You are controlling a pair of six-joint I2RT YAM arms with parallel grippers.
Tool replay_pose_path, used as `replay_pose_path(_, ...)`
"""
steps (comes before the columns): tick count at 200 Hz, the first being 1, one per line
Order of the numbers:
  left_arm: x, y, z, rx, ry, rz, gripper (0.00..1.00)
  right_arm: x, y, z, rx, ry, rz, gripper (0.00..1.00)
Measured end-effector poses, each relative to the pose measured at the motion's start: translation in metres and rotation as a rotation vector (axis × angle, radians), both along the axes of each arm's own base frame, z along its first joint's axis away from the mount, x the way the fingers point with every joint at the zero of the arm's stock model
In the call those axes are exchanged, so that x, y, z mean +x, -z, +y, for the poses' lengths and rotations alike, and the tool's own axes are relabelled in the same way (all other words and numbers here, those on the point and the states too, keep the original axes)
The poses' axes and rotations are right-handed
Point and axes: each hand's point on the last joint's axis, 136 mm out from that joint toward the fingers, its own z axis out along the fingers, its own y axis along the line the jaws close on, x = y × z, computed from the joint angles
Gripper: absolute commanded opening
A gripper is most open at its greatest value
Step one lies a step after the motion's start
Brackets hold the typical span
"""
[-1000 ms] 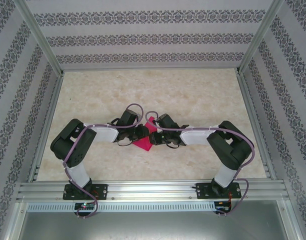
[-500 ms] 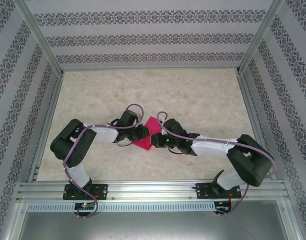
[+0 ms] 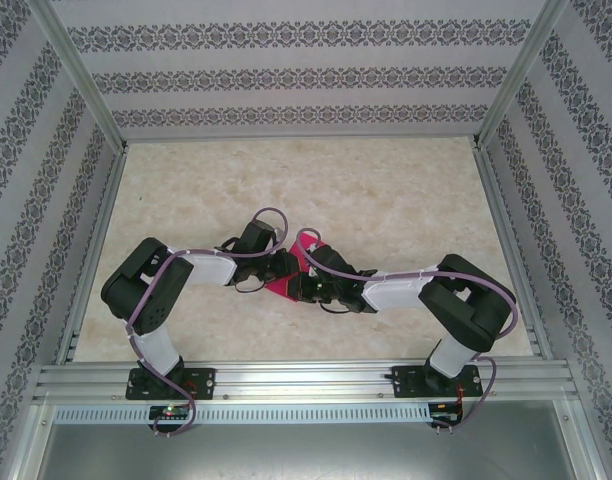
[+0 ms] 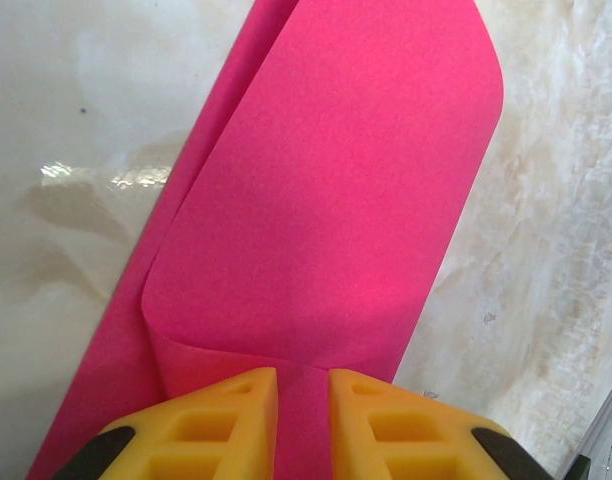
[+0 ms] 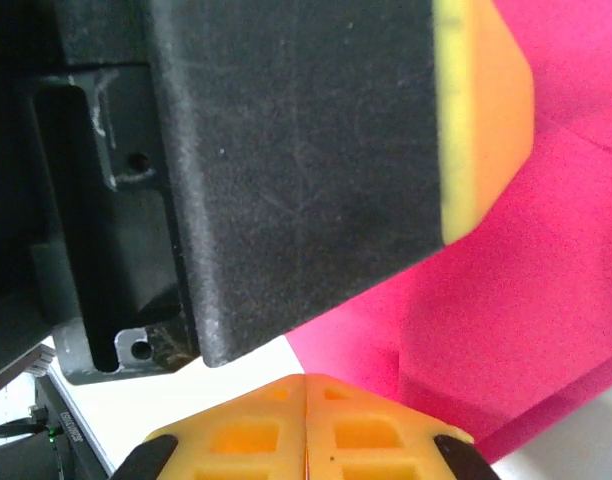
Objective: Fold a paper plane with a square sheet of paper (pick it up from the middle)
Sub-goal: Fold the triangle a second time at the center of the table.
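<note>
Listing the left tool (image 4: 303, 385) first: yellow fingers nearly together, nipping the rolled-over edge of the square sheet of paper (image 4: 336, 200); I read this as a grip.

Next, the right tool (image 5: 306, 395): fingers pressed fully together, tips just beside the pink edge. I cannot tell whether any paper is caught between them.

Both tools: nose to nose, the left one's black finger close above my right wrist camera.

Sheet: magenta, one layer curled over another in a soft loop, no sharp crease. It lies about midway between the left and right edges of the counter (image 3: 386, 190), nearer its near edge.

Risks, as I judge them:
- the loop springing open if either tool lets go before pressing
- a skewed crease if the layers slide
- the crowded tools knocking together
- tearing if they pull apart
</note>
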Motion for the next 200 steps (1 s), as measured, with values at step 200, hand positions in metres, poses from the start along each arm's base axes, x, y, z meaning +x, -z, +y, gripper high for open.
replay_pose_path(200, 0.0, 0.0, -0.002, -0.003, 0.019, -0.008, 0.22, -0.011, 0.009, -0.022, -0.027, 0.063, 0.058, 0.12)
